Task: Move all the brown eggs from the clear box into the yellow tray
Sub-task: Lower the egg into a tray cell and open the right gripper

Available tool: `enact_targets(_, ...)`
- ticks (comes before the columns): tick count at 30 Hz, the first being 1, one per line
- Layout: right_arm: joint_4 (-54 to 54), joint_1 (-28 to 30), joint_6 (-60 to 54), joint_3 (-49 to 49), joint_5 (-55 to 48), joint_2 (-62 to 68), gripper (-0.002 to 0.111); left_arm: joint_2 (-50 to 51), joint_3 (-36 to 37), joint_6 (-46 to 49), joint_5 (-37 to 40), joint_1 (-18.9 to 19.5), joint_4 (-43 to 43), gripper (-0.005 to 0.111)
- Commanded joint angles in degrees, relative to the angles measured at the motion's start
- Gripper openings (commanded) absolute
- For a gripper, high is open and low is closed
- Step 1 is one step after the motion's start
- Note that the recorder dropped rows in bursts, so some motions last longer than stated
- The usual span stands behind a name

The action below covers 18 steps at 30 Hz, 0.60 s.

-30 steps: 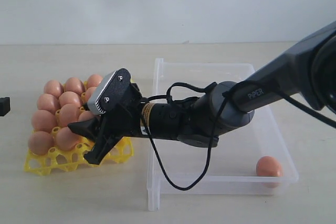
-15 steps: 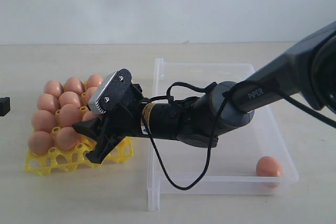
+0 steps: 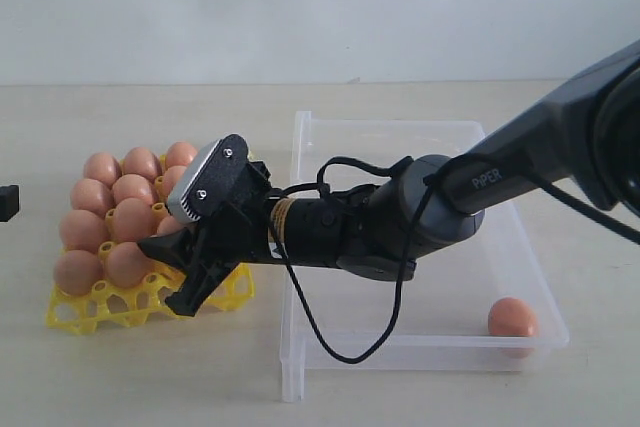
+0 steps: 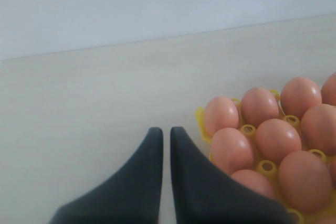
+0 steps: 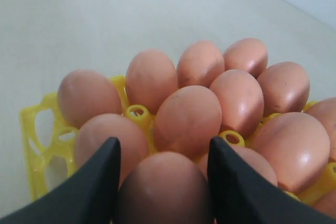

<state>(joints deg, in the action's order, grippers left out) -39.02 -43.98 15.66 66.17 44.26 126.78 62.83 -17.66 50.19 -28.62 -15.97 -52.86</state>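
The right arm point(image 3: 520, 157) comes in from 3 o'clock and reaches right across the box point(image 3: 390, 123) to the tray point(image 3: 100, 307). The right claw point(image 3: 165, 272) is over the tray's 3 o'clock side. In the right wrist view the right claw point(image 5: 163, 141) has a black finger on each side of an egg point(image 5: 160, 190), and both fingers point(image 5: 94, 182) touch it, so the claw is gripping that egg. Whether the egg is already sitting in a cup cannot be told. The tray lies on the counter point(image 3: 150, 387), at 9 o'clock from the box and just beside it. Many eggs point(image 3: 115, 212) sit in the tray, packed close together and touching. They fill the rows toward 12 o'clock. The row at 6 o'clock shows bare yellow cups. The box is see-through, with low walls. One lone egg point(image 3: 513, 317) lies on its floor, in the corner at 5 o'clock, well apart from the tray. A black cable point(image 3: 300, 317) loops down from the right arm over the box's 9 o'clock wall. The left claw point(image 4: 164, 129) is closed, its two dark fingers pressed together with nothing between them. It hangs over the bare counter, near one corner of the tray point(image 4: 200, 116). A plain white wall point(image 3: 300, 7) stands behind the counter at 12 o'clock.
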Motion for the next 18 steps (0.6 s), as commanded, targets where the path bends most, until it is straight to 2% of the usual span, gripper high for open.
enact_targets(1, -0.7, 0.1, -0.2, 0.8, -1.4, -0.1, 0.0, -0.4, 0.2, -0.4, -0.2, 0.1, -0.1, 0.004)
enact_targets(4, -0.7, 0.1, -0.2, 0.8, -1.5, -0.1, 0.0, -0.4, 0.2, -0.4, -0.2, 0.1, -0.1, 0.004)
enact_targets(6, -0.9, 0.1, -0.2, 0.8, -1.7, -0.1, 0.006, -0.4, 0.2, -0.4, -0.2, 0.1, -0.1, 0.004)
enact_targets(8, -1.0, 0.1, -0.2, 0.8, -2.2, -0.1, 0.017, -0.4, 0.2, -0.4, -0.2, 0.1, -0.1, 0.004)
enact_targets(12, 0.4, 0.1, 0.8, 0.8, -2.5, -0.1, 0.047, -0.4, 0.2, -0.4, -0.2, 0.1, -0.1, 0.004)
enact_targets(13, 0.7, 0.1, 0.9, 0.8, -2.5, -0.1, 0.05, -0.4, 0.2, -0.4, -0.2, 0.1, -0.1, 0.004)
enact_targets(15, 1.5, 0.1, 1.2, 0.8, -2.5, -0.1, 0.055, -0.4, 0.2, -0.4, -0.2, 0.1, -0.1, 0.004)
enact_targets(18, 1.5, 0.1, 1.2, 0.8, -2.5, -0.1, 0.054, -0.4, 0.2, -0.4, -0.3, 0.1, -0.1, 0.004)
